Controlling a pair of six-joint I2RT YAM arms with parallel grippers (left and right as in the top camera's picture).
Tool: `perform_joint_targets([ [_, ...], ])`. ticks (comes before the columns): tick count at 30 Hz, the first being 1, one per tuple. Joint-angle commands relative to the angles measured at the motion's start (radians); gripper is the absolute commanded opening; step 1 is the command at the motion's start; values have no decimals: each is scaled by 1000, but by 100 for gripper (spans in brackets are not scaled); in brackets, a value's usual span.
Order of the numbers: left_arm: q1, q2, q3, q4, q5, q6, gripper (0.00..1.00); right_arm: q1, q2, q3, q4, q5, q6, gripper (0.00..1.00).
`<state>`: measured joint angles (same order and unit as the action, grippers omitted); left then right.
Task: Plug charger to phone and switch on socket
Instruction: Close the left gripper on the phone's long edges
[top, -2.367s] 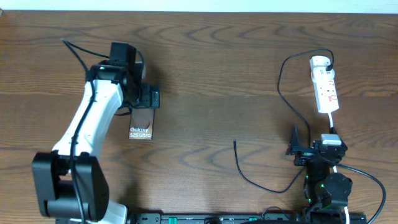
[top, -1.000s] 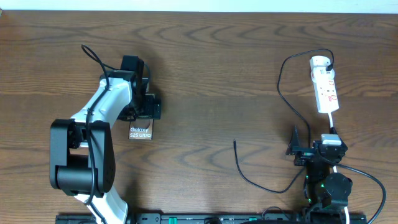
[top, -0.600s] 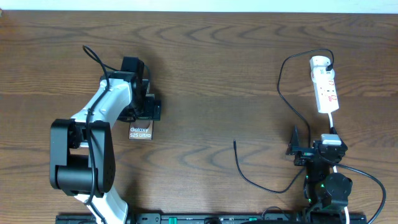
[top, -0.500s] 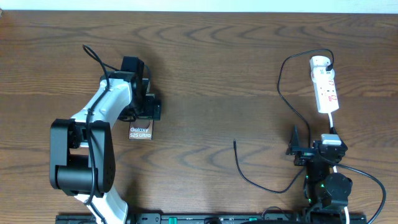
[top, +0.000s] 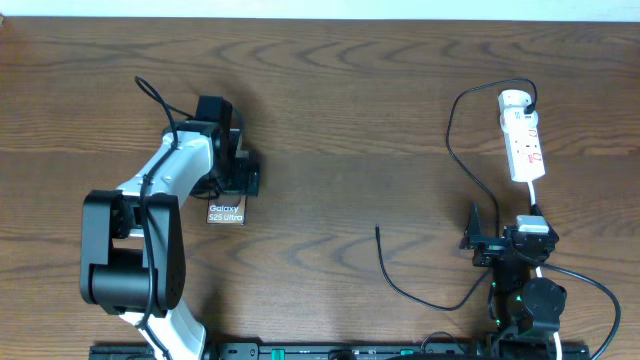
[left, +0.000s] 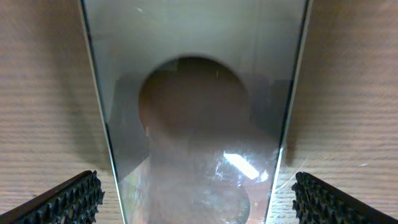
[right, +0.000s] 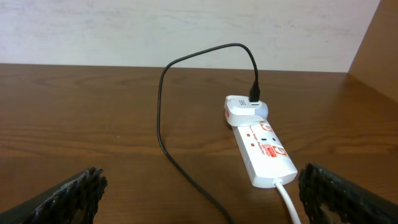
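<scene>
Wooden table (top: 330, 120), left fingers (left: 68, 199) spread astride phone (left: 196, 93), socket (top: 524, 140) well apart

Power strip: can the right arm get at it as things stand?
Probably yes. The power strip lies straight ahead of the right arm, whose jaws stand open toward it. Nothing but the thin black cable and the strip's own white cord lies on the table between them.

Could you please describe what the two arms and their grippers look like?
The left arm has a white link between bulky black joint housings, with a thin black cable looped along it. The right arm is mostly black with small green lights. The finger pads are black and ridged.
</scene>
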<state>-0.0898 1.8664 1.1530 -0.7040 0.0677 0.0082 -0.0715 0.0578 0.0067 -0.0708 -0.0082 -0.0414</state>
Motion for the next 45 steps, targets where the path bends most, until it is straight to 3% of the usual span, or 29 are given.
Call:
perform_joint_targets([
  [1,1,10,-16,0,-16,18,98,8,-5,-1,-5,2,-12,99],
  [45,0,10,-69,82,-2,26,98,8,-5,-1,-5,2,-12,99],
])
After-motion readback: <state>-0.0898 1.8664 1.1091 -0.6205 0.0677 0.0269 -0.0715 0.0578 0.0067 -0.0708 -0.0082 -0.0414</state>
